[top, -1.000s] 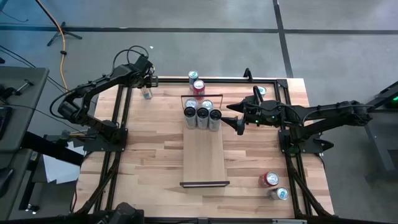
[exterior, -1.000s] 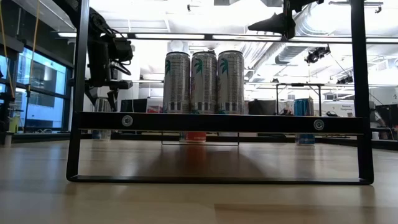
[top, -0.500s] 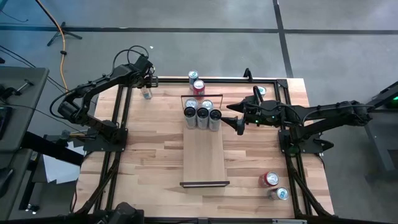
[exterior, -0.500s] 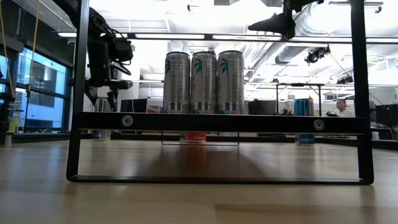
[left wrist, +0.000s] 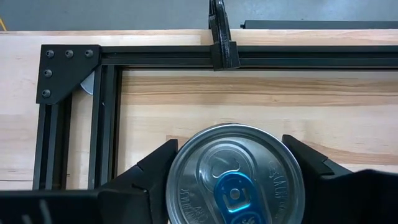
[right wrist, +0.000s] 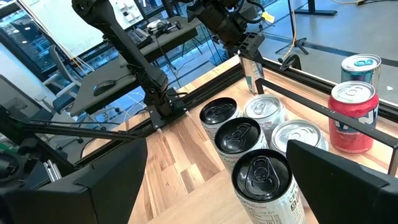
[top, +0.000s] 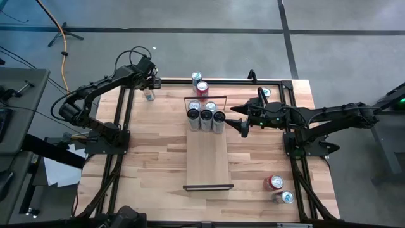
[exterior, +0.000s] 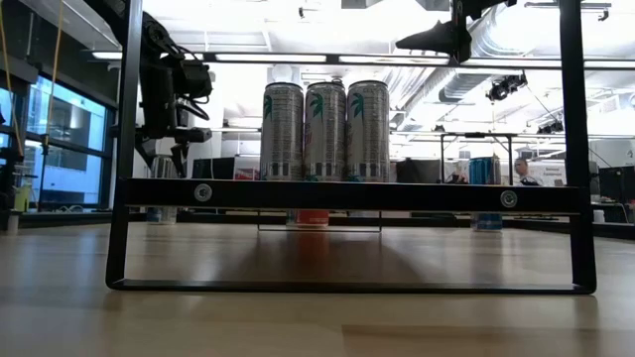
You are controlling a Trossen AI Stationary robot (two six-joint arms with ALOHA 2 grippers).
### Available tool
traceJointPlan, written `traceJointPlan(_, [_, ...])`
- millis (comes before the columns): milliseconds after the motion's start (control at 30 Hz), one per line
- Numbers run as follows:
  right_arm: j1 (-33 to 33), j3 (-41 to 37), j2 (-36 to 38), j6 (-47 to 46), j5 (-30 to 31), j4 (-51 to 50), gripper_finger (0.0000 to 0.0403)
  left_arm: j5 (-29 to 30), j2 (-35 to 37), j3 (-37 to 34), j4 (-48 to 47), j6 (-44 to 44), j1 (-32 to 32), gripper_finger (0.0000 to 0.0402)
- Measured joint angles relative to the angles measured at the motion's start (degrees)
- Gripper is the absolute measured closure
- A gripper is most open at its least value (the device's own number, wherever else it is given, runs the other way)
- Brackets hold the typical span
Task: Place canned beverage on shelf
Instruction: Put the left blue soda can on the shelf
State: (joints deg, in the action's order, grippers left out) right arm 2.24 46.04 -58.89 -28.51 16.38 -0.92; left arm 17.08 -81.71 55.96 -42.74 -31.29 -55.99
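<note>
Can (left wrist: 235, 176) sat pinched between left claw (left wrist: 236, 168) fingers, unmoved over last sec.; shelf (top: 207, 155) well apart. Right claw (right wrist: 217, 180) hung spread beside shelved cans; transfer pending.

The left arm reaches to the far left corner of the desk, its wrist bent down so the left tool (top: 149, 92) points at the desktop; its two dark fingers (left wrist: 155, 171) press either side of a silver can (left wrist: 235, 176). The right arm stretches inward from the right side, its right tool (top: 243, 127) held above the desk with fingers spread wide, gripping nothing.
</note>
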Motion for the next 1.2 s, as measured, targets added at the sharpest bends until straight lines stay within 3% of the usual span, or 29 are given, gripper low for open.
traceJointPlan(1200, [0.0,0.0,0.02,0.0,0.0,-2.92,0.0032,0.27,0.05,-0.04,0.04,-1.49,0.13,0.0215])
